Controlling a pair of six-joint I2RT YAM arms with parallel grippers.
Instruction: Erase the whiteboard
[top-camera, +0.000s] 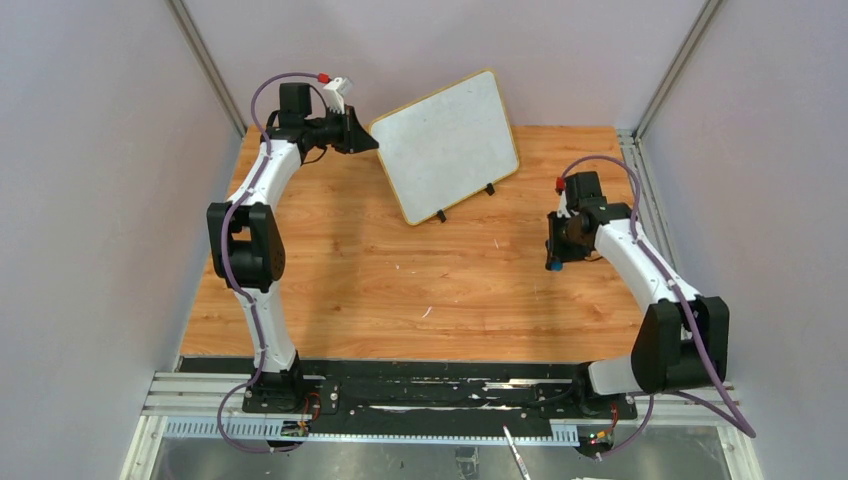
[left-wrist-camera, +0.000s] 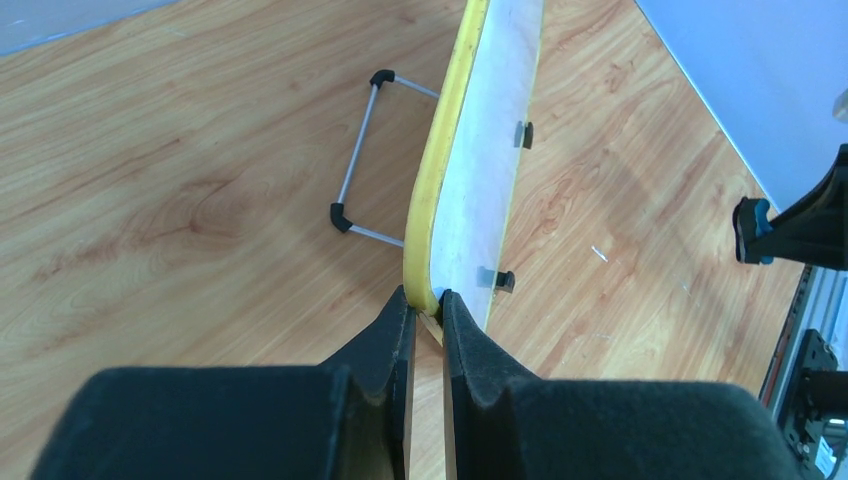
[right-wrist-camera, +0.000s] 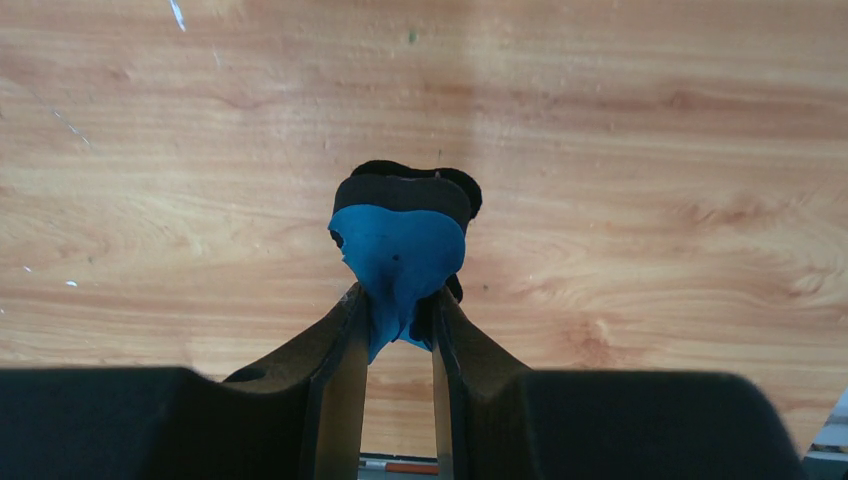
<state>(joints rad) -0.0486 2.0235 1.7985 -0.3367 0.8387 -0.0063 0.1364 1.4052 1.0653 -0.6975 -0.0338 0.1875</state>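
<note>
My left claw is pinched tight on the yellow edge of the whiteboard, right at one corner. The board stands tilted on the wooden table and stretches away straight in front of that claw. My right claw is squeezed on a blue eraser, just above the table. The board is well apart from this claw.
</note>
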